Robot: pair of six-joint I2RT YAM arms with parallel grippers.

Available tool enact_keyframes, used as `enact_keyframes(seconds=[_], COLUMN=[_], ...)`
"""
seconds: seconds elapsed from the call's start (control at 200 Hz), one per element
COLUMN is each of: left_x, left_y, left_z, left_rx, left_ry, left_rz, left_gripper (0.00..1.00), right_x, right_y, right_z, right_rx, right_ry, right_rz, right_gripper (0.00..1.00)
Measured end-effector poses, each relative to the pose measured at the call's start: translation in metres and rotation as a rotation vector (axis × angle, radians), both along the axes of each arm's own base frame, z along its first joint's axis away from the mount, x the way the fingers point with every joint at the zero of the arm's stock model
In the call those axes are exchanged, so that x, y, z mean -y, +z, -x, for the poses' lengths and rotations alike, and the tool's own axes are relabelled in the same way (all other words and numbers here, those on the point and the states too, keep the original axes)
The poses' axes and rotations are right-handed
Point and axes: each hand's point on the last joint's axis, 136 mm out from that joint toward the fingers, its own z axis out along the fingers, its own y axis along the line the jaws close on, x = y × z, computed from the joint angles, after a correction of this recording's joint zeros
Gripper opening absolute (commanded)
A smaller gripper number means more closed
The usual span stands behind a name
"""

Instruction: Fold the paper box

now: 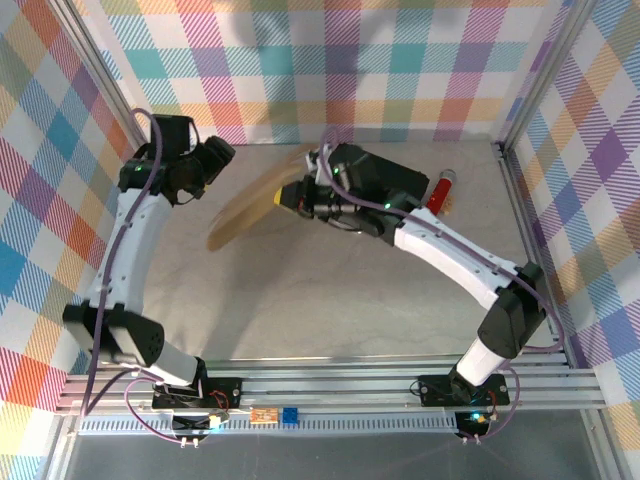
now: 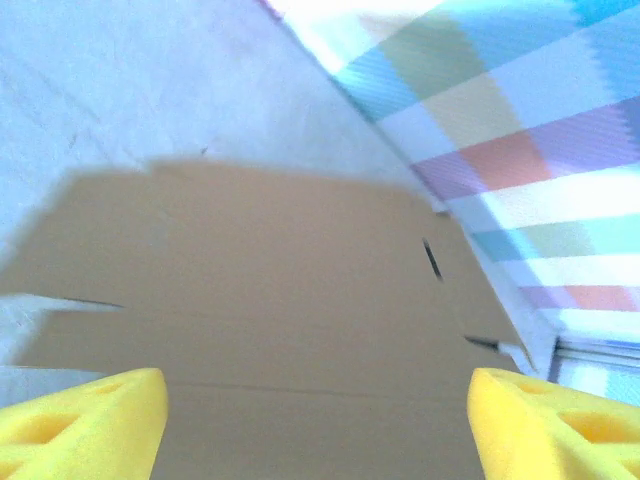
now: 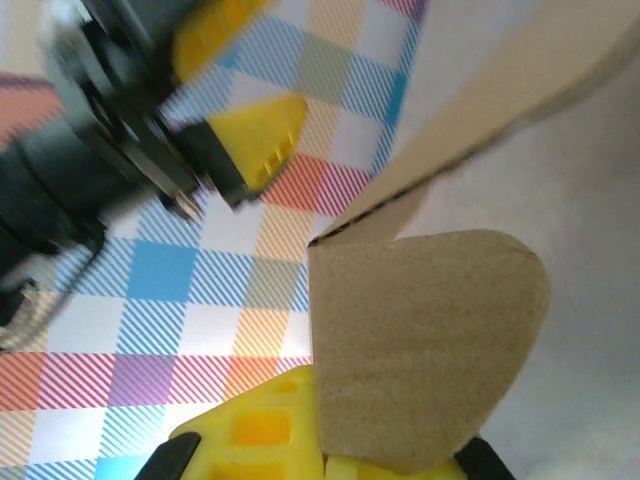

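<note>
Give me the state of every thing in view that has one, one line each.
paper box: unfolded flat sheet, one rounded flap pinched, motion-blurred in the top view.
right gripper: shut on the paper box's flap.
left gripper: open, holding nothing, facing the sheet.
black case: lying flat at the back of the table, partly hidden by the right arm; latches too hidden to tell.
</note>
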Motion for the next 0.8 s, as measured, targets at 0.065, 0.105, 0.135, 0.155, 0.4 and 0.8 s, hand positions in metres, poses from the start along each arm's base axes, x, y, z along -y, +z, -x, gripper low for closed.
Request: enact_keyframes(seconds=[0.065, 0.105, 0.135, 0.155, 0.4, 0.8], left_x=[-0.003, -0.004, -0.006, -0.007, 0.014, 0.082], left_y=[0.016, 0.025, 0.030, 0.034, 0.047, 0.037], left_z=[0.012, 0.020, 0.024, 0.026, 0.027, 0.022], left_rx=[0.037, 0.062, 0.074, 0.083, 0.123, 0.090], left_ry=[0.004, 0.004, 0.006, 0.007, -0.119, -0.363], left_rz=[-0.002, 0.002, 0.008, 0.017, 0.123, 0.224], left_gripper=[0.87, 0.87, 0.86, 0.85, 0.78, 0.75], right_x=[0.014, 0.023, 0.030, 0.034, 0.083, 0.174], right_y=[0.029, 0.044, 0.054, 0.059, 0.089, 0.077], right_z=[-0.010, -0.015, -0.018, -0.020, -0.019, -0.002], right_rx=[0.077, 0.131, 0.167, 0.187, 0.439, 0.636], right_ry=[-0.025, -0.039, -0.048, -0.056, -0.112, -0.192], right_rz=[-0.004, 0.009, 0.024, 0.036, 0.290, 0.771], right_gripper=[0.00, 0.00, 0.00, 0.00, 0.00, 0.00])
